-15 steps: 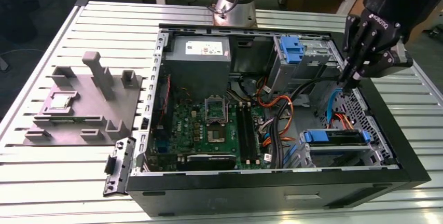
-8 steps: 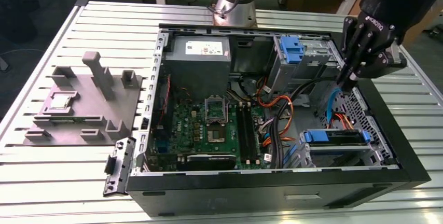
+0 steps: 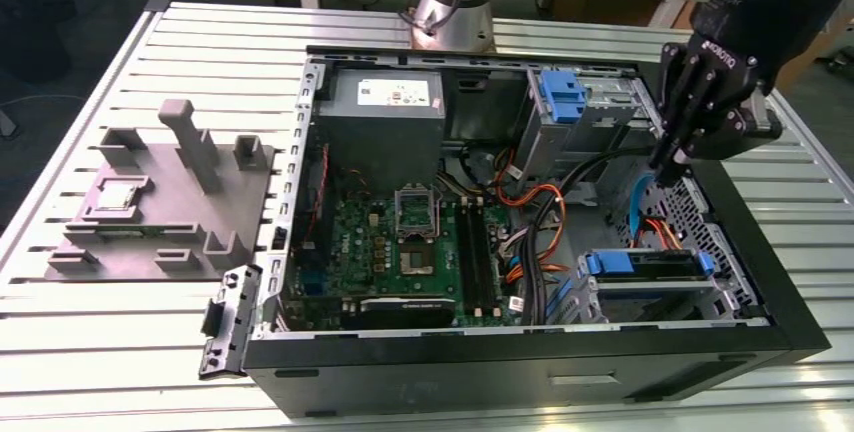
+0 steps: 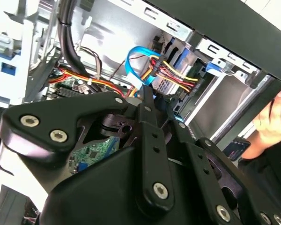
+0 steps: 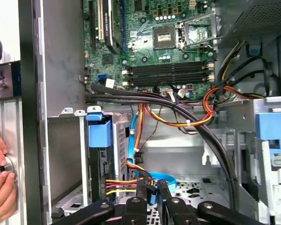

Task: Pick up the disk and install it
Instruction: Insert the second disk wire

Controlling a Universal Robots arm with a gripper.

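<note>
Slatted metal table holds a big open computer case. Above the case's side on the exterior view's right hangs the black gripper, pointing down into the case. Its thin fingers sit very close together with only a slim gap, and nothing is held between them.

Just under the gripper are loose cables in black, orange, yellow and red, plus a blue flat cable. A bit lower than the gripper in the exterior view sits the disk, already inside its bay in the case, with its blue frame showing at the edge. Coloured wires run to its end.

Farther from the gripper lies the green board, and past that the grey power box. Well away, outside the case on the table, stands a grey plastic stand with posts.

A person's hand is near the case's outer wall.
</note>
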